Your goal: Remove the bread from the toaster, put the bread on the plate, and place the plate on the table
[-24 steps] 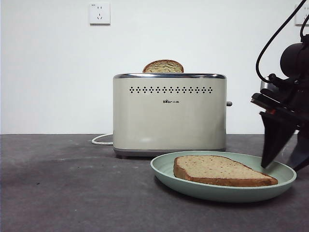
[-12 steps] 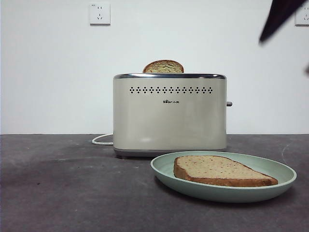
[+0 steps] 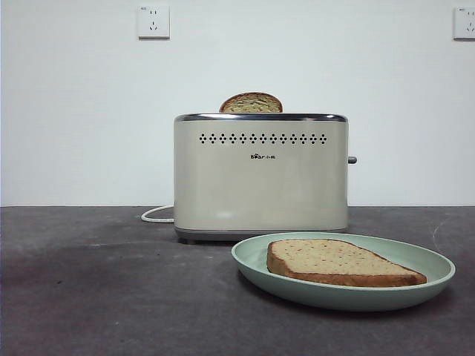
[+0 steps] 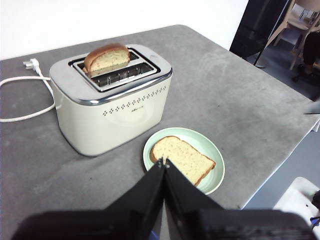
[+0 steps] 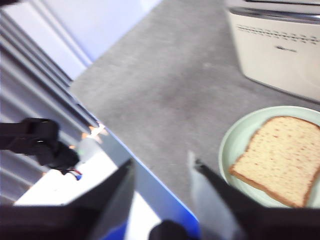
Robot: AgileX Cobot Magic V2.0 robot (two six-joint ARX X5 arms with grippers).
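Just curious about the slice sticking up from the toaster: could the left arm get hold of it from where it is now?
Probably yes. The second slice stands upright, its dome clear above the toaster slot, with nothing over it. The left gripper hangs above the plate, jaws shut, so they must open first.

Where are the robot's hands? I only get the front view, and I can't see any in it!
Observer: The left gripper hangs shut, raised off the table, facing the plate with the bread.
Operator: And the other one?
Observer: The right gripper is open, by the table's edge near the plate.
Operator: Is the toaster's front slot empty?
Observer: Yes. The second slice stands in the back slot of the toaster.
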